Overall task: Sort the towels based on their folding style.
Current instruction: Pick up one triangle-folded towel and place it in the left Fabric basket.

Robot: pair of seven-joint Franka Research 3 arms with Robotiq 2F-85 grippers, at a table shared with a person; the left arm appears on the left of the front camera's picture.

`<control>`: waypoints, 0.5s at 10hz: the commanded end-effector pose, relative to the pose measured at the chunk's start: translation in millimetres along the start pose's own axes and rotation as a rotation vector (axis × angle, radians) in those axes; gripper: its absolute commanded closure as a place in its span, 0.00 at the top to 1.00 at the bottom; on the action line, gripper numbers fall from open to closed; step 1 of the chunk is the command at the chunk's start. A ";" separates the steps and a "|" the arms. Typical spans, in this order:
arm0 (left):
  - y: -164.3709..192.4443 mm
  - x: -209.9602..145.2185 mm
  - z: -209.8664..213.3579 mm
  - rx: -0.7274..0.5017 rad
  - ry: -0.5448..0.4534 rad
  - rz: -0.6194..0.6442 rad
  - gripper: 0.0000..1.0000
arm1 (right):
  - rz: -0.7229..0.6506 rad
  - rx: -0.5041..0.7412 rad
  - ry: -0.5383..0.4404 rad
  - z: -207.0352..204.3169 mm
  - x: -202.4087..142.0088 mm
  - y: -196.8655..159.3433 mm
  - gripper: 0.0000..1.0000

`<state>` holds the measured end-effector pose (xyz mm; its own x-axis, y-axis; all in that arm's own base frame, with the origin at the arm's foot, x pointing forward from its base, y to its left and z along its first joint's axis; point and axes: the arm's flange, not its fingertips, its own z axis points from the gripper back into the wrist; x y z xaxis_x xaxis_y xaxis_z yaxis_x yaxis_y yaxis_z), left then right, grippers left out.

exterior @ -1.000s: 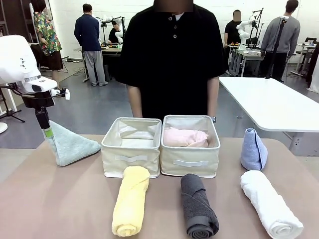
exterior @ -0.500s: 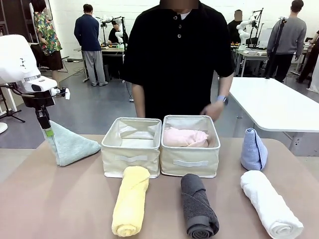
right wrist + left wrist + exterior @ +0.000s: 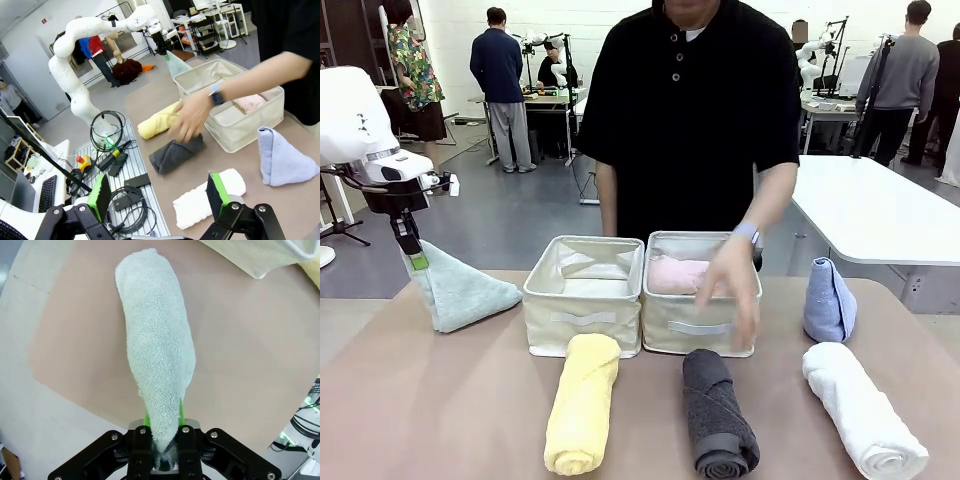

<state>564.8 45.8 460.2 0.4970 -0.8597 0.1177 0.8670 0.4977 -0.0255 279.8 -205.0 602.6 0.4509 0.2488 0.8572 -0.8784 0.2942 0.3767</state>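
Tan table [image 3: 440,420]: two bins [image 3: 585,295], three rolled towels [image 3: 582,400], green cone [image 3: 460,290], blue cone [image 3: 830,300].

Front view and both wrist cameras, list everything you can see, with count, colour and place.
pale green towel: one, cone fold, table's left side
light blue towel: one, cone fold, table's right side
yellow towel: one, rolled, in front of the left bin
dark grey towel: one, rolled, in front of the right bin
white towel: one, rolled, right front
pink towel: one, inside the right bin
left bin, right bin: two, beige, side by side at centre
table: one, tan
person's hand: one, over the right bin's front
left gripper: jaws shut on the pale green towel's tip
right gripper: jaws open, holding nothing
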 end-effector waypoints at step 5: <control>-124.5 -46.2 152.9 -0.054 -0.107 -0.310 0.00 | 0.018 0.009 -0.021 1.6 1.8 -0.6 1.00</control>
<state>478.2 35.9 561.1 0.3198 -0.9260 0.2008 0.9475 0.3109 -0.0754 280.2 -205.0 602.4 0.4514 0.2494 0.8568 -0.8783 0.2937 0.3773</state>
